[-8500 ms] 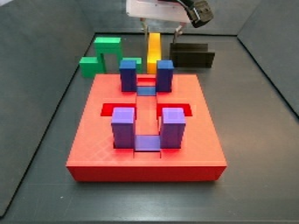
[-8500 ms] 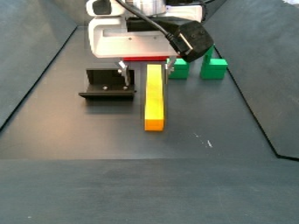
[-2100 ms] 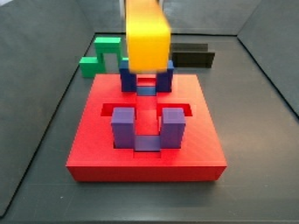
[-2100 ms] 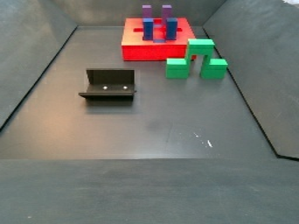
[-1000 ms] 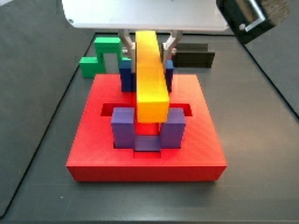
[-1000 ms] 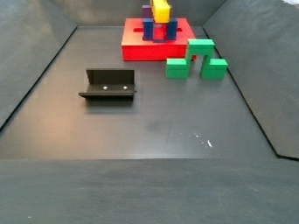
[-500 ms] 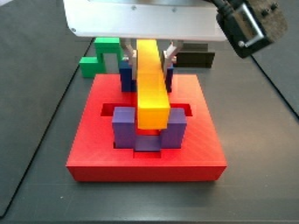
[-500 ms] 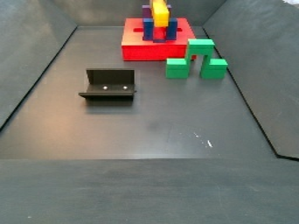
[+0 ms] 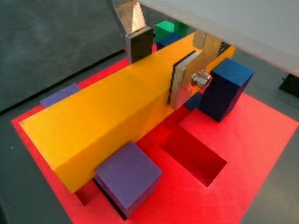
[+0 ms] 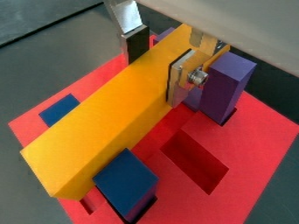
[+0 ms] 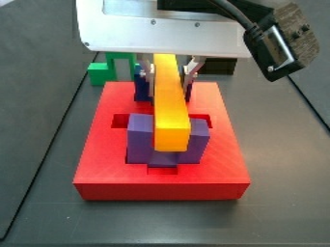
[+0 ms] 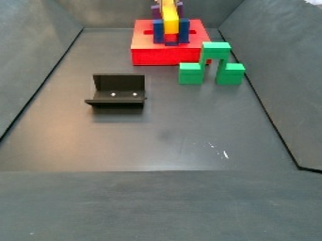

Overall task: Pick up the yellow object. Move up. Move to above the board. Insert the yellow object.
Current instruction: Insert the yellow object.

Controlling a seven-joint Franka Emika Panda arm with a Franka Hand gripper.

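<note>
bar: the yellow object (image 11: pixel 171 104) now sits lower than half a second ago, its near end at the tops of the front purple posts (image 11: pixel 196 141), running front to back over the board (image 11: pixel 116 169)
gripper: the gripper (image 9: pixel 167 63) is above the board's middle, silver fingers (image 9: pixel 186 77) pinching the bar's middle from both sides
change: a second ago the bar rode a little higher; it has come down toward the channel
meaning: looks like insertion is under way; it hasn't bottomed out yet
bar material: smooth matte plastic, yellow grading to orange, square-edged long slab
board material: matte red, fine printed texture, crisp rectangular recesses (image 10: pixel 197 160)
posts: blocky dark-blue post (image 9: pixel 229 84) and purple uprights, flat tops
around: green stepped block (image 12: pixel 209 64) beside the board; the fixture (image 12: pixel 116 91) well apart on the dark floor
</note>
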